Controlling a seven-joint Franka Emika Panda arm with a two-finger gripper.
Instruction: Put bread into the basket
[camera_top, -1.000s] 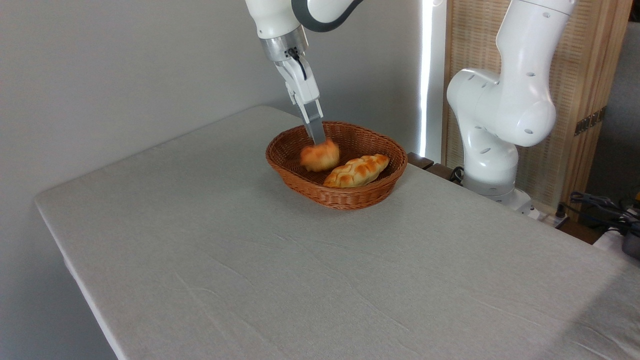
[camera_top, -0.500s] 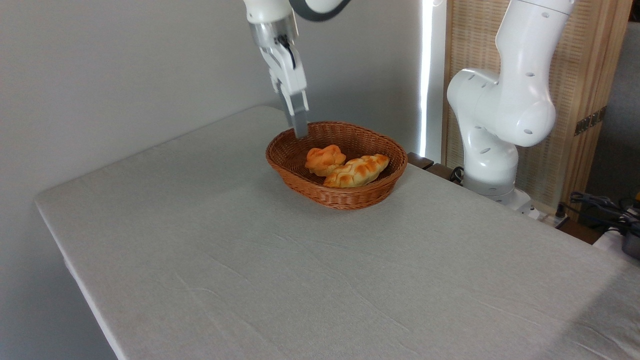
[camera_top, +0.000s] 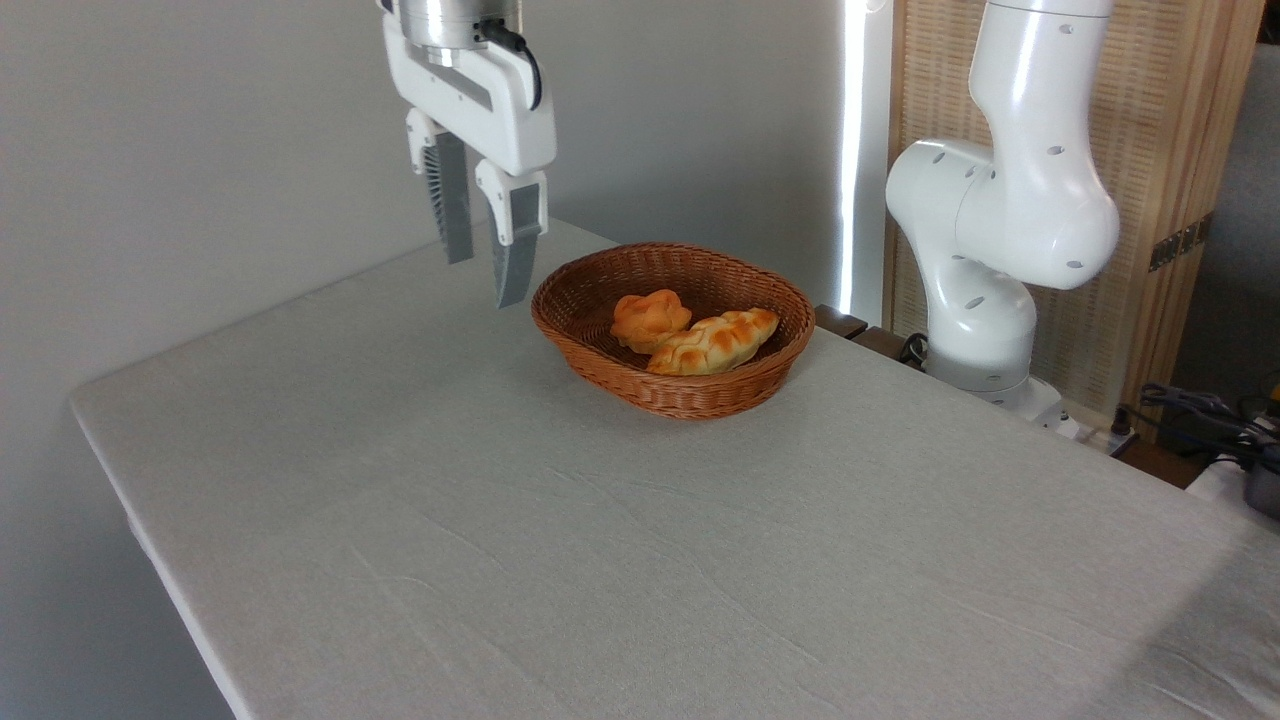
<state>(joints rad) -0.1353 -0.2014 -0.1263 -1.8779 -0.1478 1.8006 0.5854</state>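
Note:
The round orange-golden bread (camera_top: 648, 317) lies inside the brown wicker basket (camera_top: 690, 398), toward its left side, touching a longer braided loaf (camera_top: 714, 341) beside it. My gripper (camera_top: 484, 280) hangs in the air to the left of the basket, above the table and apart from the rim. Its two grey fingers (camera_top: 512, 262) point down with a gap between them, open and holding nothing.
The grey cloth-covered table (camera_top: 600, 560) stretches wide in front of the basket. The arm's white base (camera_top: 985, 300) stands at the table's far right edge, with a slatted wooden screen (camera_top: 1140, 150) behind it and cables (camera_top: 1200, 415) at the right.
The bread dropped out of the gripper and settled in the basket. The gripper then rose, swung left out of the basket and turned so both fingers show.

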